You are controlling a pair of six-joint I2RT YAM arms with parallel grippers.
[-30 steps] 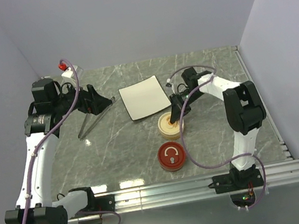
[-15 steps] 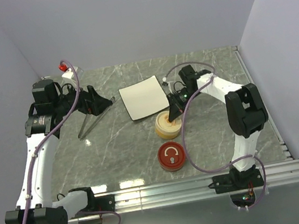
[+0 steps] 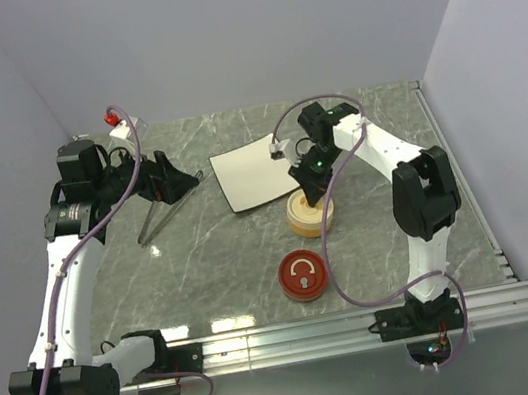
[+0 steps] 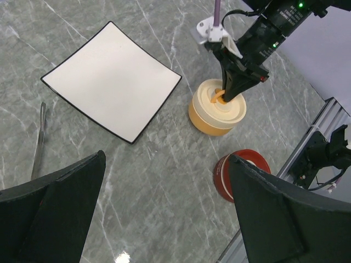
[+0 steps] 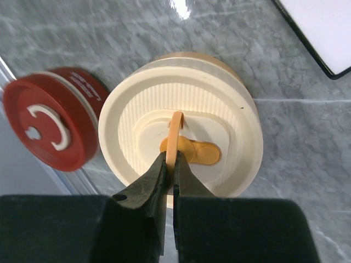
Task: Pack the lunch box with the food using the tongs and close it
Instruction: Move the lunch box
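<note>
The lunch box (image 3: 302, 222) was a short round tub with an orange body and a ribbed cream lid (image 5: 219, 109) seated on top, standing upright near the middle of the table (image 3: 225, 265). An orange ring tab (image 5: 175, 127) at the lid's centre stood raised on edge, pinched between the closed fingers of the right gripper (image 5: 171, 164). A red round tub (image 3: 304, 276) with a white mark on its lid stood upright nearer the front edge, close to the box but not touching it. The tongs (image 3: 170, 209), slim and silver, lay flat on the left side, slanting from far-right to near-left, well apart from the box.
</note>
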